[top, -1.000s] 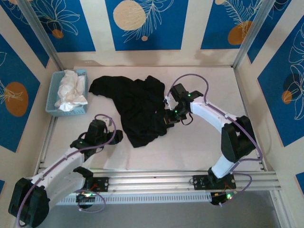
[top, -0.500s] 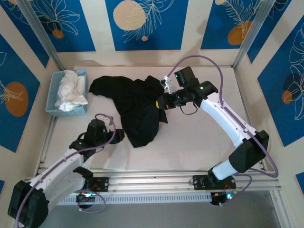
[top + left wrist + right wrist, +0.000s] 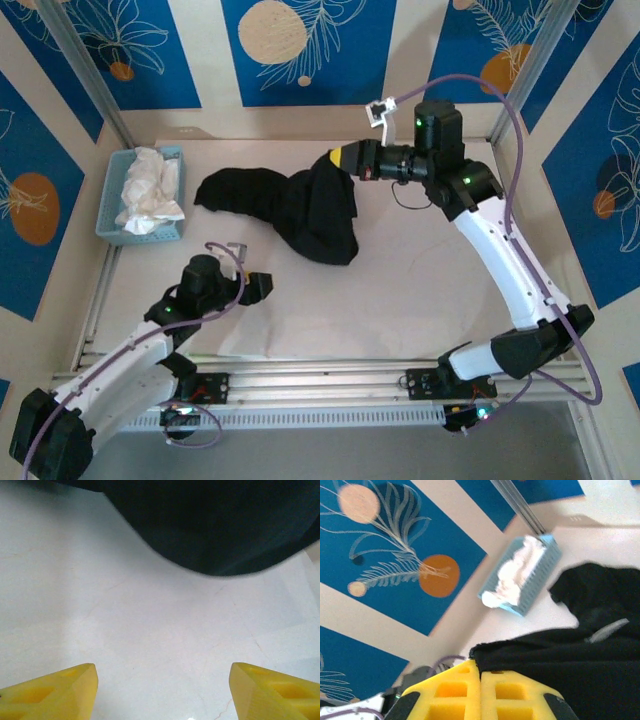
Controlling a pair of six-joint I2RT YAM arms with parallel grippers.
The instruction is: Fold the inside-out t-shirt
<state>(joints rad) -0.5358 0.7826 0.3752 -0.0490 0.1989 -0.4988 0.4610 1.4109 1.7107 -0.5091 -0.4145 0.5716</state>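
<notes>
Spreading step, apparently: right gripper (image 3: 347,158), jaws clenched on shirt (image 3: 305,205) edge, holds it raised, rest trailing on counter (image 3: 420,290); left gripper (image 3: 262,285), jaws released, waits nearby and likely needs the opposite edge next.

- The right gripper (image 3: 342,158), pinching the plain black cloth t-shirt (image 3: 305,210), is now raised and farther back.
- The shirt hangs drawn up, bunched narrower.
</notes>
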